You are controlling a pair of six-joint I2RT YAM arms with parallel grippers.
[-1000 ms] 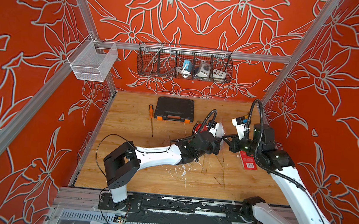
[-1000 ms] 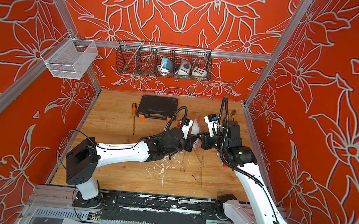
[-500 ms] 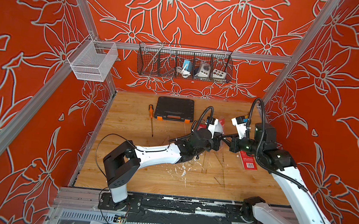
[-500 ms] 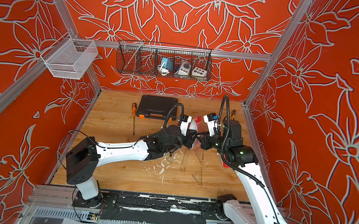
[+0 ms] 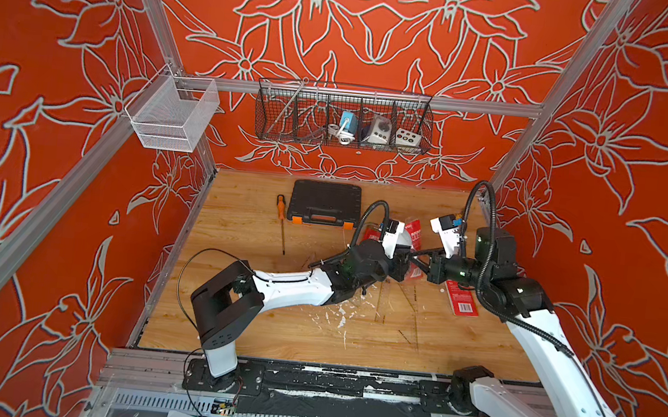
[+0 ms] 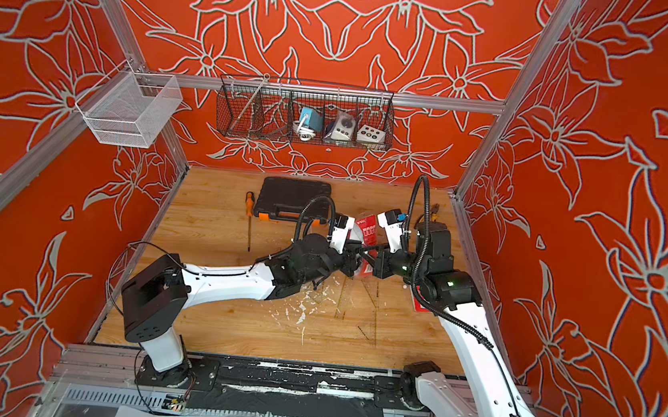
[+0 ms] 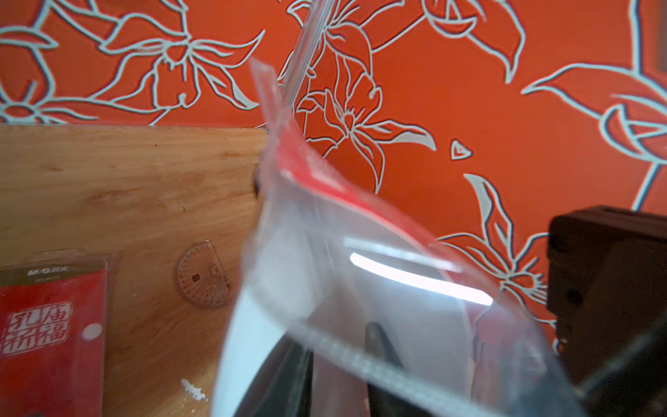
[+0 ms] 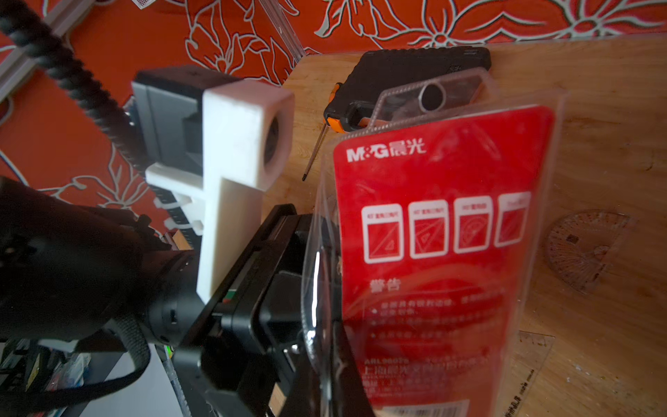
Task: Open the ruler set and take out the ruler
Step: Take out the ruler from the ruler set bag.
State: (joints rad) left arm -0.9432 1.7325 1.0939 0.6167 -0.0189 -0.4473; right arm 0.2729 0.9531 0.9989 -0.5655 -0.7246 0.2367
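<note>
The ruler set [image 5: 413,229] [image 6: 368,231] is a clear plastic pouch with a red printed card inside, held upright above the wooden floor between my two arms. My right gripper [image 5: 421,263] [image 8: 332,361] is shut on the pouch's lower edge [image 8: 444,224]. My left gripper [image 5: 406,262] [image 7: 339,346] faces it from the other side. Its dark fingers [image 7: 379,346] stand a little apart behind the pouch's clear film [image 7: 325,231], pinching nothing that I can see. No straight ruler can be made out inside the pouch.
A clear protractor [image 7: 204,276] [image 8: 584,249] and clear set squares [image 5: 397,311] lie on the floor under the arms. A second red pack [image 5: 461,303] lies by the right arm. A black tool case [image 5: 324,202] and a screwdriver [image 5: 281,221] lie further back.
The left gripper has edged back from the right gripper at the pouch, and its jaws have parted a little. The right gripper has kept its grip.
</note>
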